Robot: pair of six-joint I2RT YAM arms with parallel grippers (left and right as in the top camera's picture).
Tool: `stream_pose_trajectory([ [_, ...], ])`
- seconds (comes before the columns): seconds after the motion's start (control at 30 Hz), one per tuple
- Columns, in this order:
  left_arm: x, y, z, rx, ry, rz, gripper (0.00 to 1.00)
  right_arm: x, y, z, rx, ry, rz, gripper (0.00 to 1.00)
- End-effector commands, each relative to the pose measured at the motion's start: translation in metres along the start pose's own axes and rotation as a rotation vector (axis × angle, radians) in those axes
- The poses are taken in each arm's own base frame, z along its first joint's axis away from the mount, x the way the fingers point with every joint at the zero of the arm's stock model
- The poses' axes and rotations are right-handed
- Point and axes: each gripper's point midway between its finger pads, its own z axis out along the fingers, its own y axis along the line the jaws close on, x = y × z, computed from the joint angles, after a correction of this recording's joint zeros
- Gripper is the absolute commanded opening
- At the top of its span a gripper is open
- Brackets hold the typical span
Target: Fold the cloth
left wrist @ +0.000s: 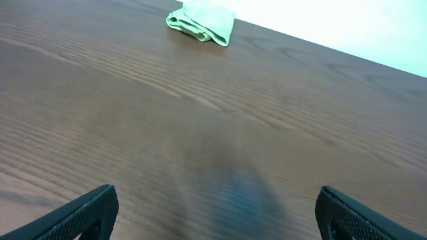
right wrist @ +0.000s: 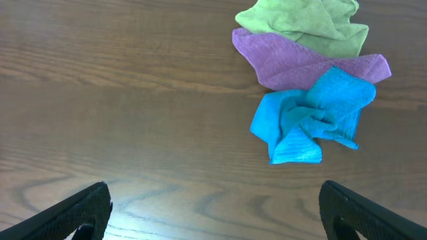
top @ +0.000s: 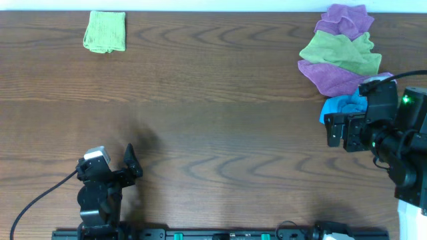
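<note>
A dark wooden table [top: 220,133]. The cloth [top: 105,31], lime green, lies at the far left corner and appears already folded into a small layered square. The left gripper [left wrist: 217,217] hovers low at the near left, jaws wide and empty, well apart from it. The right gripper [right wrist: 213,213], also wide and empty, hangs at the right edge near a blue cloth [right wrist: 310,117], heaped with a purple cloth [right wrist: 300,63] and an olive cloth [right wrist: 303,20]. The fold looks finished. Any tidy-up should press the edges flat without dragging the layers.
</note>
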Motion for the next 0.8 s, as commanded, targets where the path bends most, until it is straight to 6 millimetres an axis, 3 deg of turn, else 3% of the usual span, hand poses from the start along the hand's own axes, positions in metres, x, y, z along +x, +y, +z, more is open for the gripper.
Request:
stream_pose_trajectory([
  [0.0, 0.006, 0.005, 0.003, -0.022, 0.004, 0.020, 0.95, 0.001, 0.001, 0.000, 0.001, 0.001, -0.020, 0.99],
  [0.17, 0.006, 0.005, 0.003, -0.022, 0.004, 0.020, 0.95, -0.004, 0.000, -0.003, 0.012, -0.028, -0.025, 0.99],
  [0.37, 0.006, 0.005, 0.003, -0.022, 0.004, 0.020, 0.95, -0.002, 0.019, -0.028, -0.045, -0.223, -0.069, 0.99],
  [0.6, 0.006, 0.005, 0.003, -0.023, 0.004, 0.020, 0.95, 0.045, 0.026, -0.033, -0.029, -0.388, -0.100, 0.99],
  [0.77, 0.006, 0.005, 0.003, -0.023, 0.004, 0.020, 0.95, 0.076, 0.028, -0.024, -0.030, -0.428, -0.089, 0.99],
])
